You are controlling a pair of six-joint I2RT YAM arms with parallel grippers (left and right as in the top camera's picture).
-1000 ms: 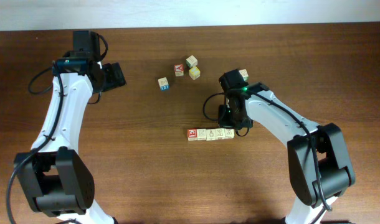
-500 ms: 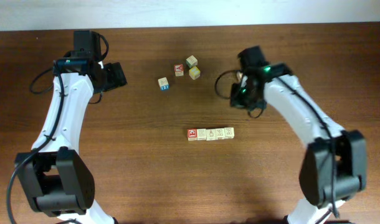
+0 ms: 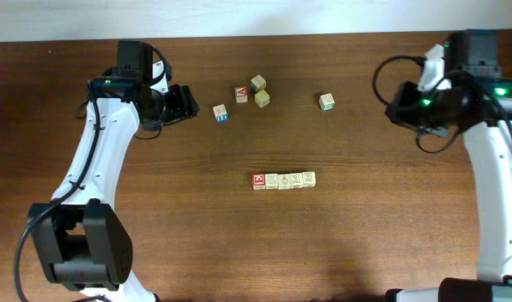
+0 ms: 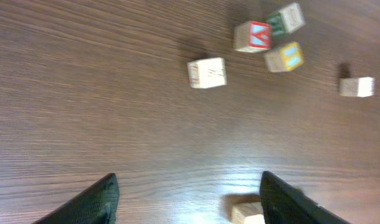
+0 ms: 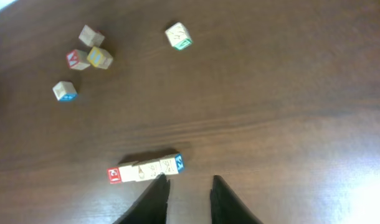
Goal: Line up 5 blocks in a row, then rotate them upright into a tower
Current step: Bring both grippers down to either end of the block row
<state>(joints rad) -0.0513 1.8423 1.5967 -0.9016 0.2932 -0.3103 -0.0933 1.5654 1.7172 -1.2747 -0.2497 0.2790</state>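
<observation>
The blocks (image 3: 284, 180) lie in one straight row mid-table, red-framed face at the left end. In the right wrist view the blocks (image 5: 146, 169) show a blue face at their right end. My right gripper (image 3: 401, 109) hangs far off at the upper right. Seen from the wrist, the right gripper (image 5: 188, 179) is open, with only bare wood between its fingers (image 5: 157, 196). Near the loose cubes at the upper left, my left gripper (image 3: 187, 102) is open. In its wrist view the left gripper (image 4: 189, 180) holds nothing, its fingers (image 4: 93, 202) wide apart.
Loose cubes lie above the row: a blue-marked one (image 3: 220, 111), a red one (image 3: 241, 94), a green one (image 3: 257, 82), a yellow one (image 3: 262, 98) and a single cube (image 3: 326, 101). A pale block end (image 4: 247, 213) shows beside the left gripper's right finger.
The right arm has swung away from the row's right end to the upper right, and its jaws have opened. The left gripper has shifted right toward the loose cubes and narrowed somewhat.
</observation>
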